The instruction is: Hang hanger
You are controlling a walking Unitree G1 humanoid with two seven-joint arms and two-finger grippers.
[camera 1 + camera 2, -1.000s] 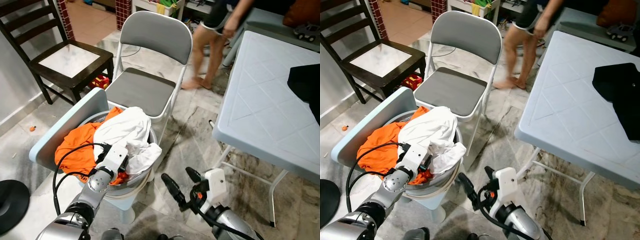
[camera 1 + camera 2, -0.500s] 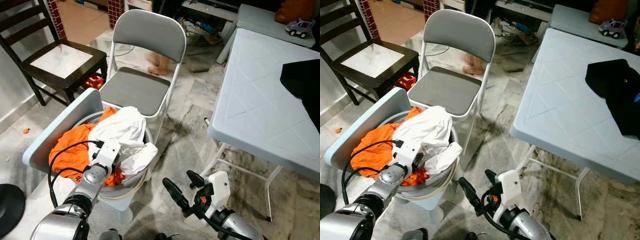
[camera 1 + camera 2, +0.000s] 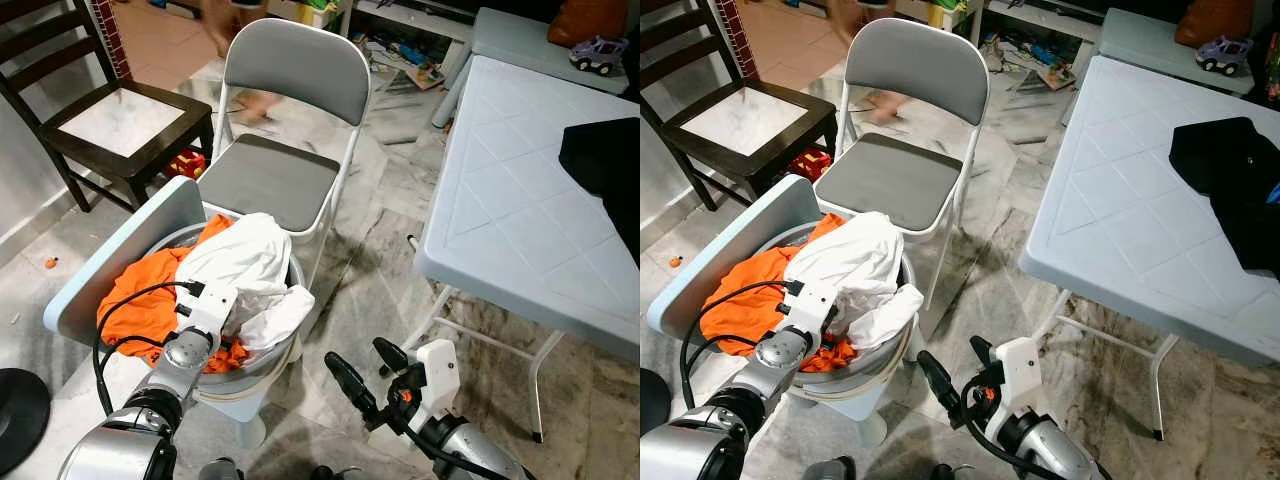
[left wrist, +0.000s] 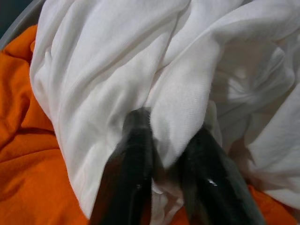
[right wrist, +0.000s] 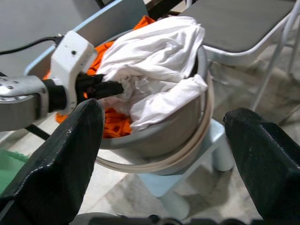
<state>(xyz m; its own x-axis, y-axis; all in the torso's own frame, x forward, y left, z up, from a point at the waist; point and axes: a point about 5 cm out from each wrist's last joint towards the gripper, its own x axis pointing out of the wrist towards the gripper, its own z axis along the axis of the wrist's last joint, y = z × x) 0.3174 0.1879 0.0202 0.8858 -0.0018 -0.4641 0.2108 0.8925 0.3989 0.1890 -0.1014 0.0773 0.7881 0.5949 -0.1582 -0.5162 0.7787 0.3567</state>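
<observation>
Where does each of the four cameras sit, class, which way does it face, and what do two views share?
Left eye view: head, looking down at the basin of clothes, grey folding chair and table; both arms show.
Right eye view: its stereo twin, same scene.
Left wrist view: along the left gripper, whose fingers pinch the white garment over the orange cloth.
Right wrist view: along the open right gripper, facing the basin and left arm.
Shared: both wrist views show the white garment.

Buried between the left gripper [image 4: 166, 154] fingers: a fold of white cloth [image 4: 154, 70], fingertips in sight against it. Beyond the jaws, blurred legs [image 3: 235, 60] behind the folding chair [image 3: 290, 120].
</observation>
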